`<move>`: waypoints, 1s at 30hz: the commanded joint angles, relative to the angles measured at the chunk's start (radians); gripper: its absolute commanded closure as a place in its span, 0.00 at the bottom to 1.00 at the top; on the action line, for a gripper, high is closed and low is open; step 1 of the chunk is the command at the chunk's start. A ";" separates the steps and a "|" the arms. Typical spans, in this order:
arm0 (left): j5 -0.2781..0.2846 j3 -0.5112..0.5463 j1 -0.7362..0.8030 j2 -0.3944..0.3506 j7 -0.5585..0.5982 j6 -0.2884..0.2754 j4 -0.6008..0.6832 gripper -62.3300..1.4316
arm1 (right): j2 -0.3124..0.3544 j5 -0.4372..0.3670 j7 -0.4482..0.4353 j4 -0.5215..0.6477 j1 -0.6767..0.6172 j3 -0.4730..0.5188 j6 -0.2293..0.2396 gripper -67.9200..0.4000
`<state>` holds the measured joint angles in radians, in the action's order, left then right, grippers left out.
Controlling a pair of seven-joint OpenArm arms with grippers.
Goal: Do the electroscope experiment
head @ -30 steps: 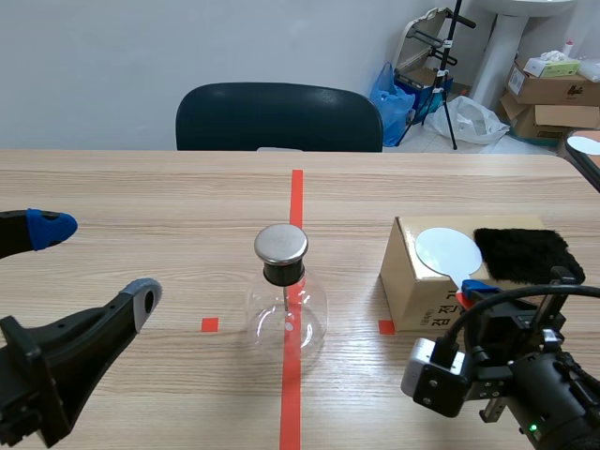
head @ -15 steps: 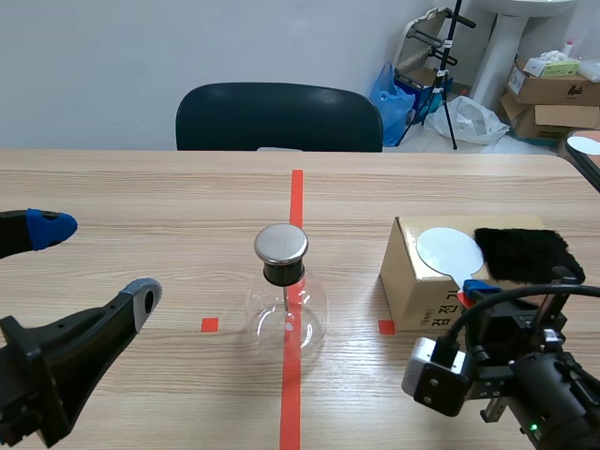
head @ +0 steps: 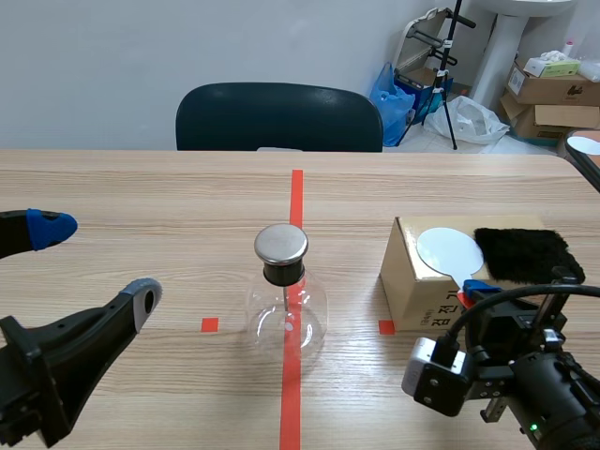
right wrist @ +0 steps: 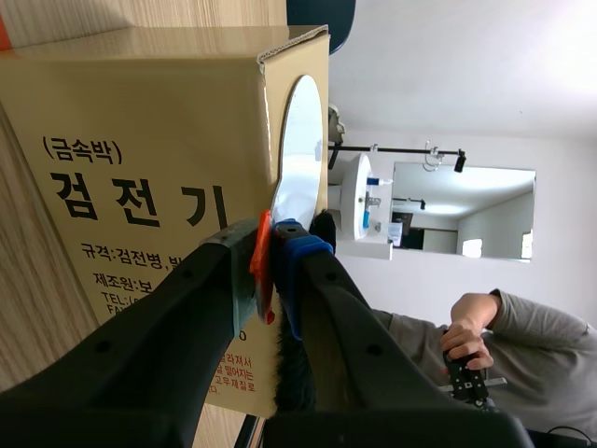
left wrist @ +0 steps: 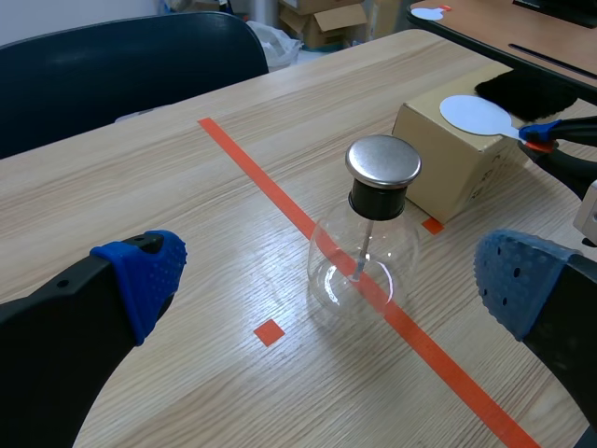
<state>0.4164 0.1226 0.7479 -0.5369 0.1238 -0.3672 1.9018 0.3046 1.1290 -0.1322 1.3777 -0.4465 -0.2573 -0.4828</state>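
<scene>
Surface (head: 141,197): pale wood, red tape line down the middle, dark chair (head: 278,117) pushed in at its far side. Left pincer (head: 94,261) hangs high, well to the left of the flask, fingers spread wide, nothing between them; from its own camera the flask sits ahead, framed by the two blue pads. Box (head: 412,281), brown card, stands to the right of the tape line, near the flask but apart from it. Flask (head: 286,314) – clear, round, the electroscope – stands upright on the tape line, metal cap (head: 280,244) on a black stopper, thin rod hanging inside; state of the leaves too small to tell. Black cloth (head: 521,253) lies on top of the box at its right side. White paddle (head: 448,250) lies flat on the box top just beside the cloth, its orange handle (right wrist: 262,261) jutting over the near edge. Right pincer (right wrist: 270,257) is closed tight on that handle. Progress, as judged: early – paddle is gripped but not yet lifted off the box. Left to do: rub the disc on the cloth to charge it, carry it over to the cap, watch the leaves. Flask untouched so far; left arm has no part yet.
</scene>
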 commanded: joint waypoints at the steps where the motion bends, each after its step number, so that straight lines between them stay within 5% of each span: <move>1: 0.006 0.001 -0.003 0.007 0.015 0.005 0.021 0.00 | 0.001 -0.006 0.011 0.011 0.011 0.009 -0.011 0.98; 11: 0.006 0.001 -0.003 0.007 0.014 0.006 0.021 0.00 | 0.003 0.058 0.025 0.043 0.011 0.006 -0.105 0.98; 18: -0.022 0.001 -0.003 0.003 0.013 0.005 0.021 0.02 | 0.014 0.085 0.069 0.141 0.019 -0.031 -0.109 0.98; 23: -0.043 0.000 -0.023 -0.018 -0.023 -0.013 0.001 0.89 | 0.018 0.134 0.132 0.153 0.064 -0.085 -0.108 0.98; 24: -0.047 -0.003 -0.039 -0.018 -0.032 -0.027 -0.016 0.96 | 0.023 0.144 0.153 0.153 0.069 -0.105 -0.108 0.98; 27: -0.099 -0.033 -0.112 -0.018 -0.009 -0.060 -0.100 0.93 | 0.028 0.168 0.204 0.153 0.095 -0.154 -0.108 0.98; 30: -0.175 -0.085 -0.201 -0.018 0.063 -0.162 -0.228 0.93 | 0.027 0.204 0.238 0.153 0.101 -0.196 -0.108 0.98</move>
<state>0.2432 0.0547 0.5632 -0.5545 0.1566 -0.5179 1.6905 0.3244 1.3220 0.0998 1.5223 -0.3511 -0.4580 -0.5808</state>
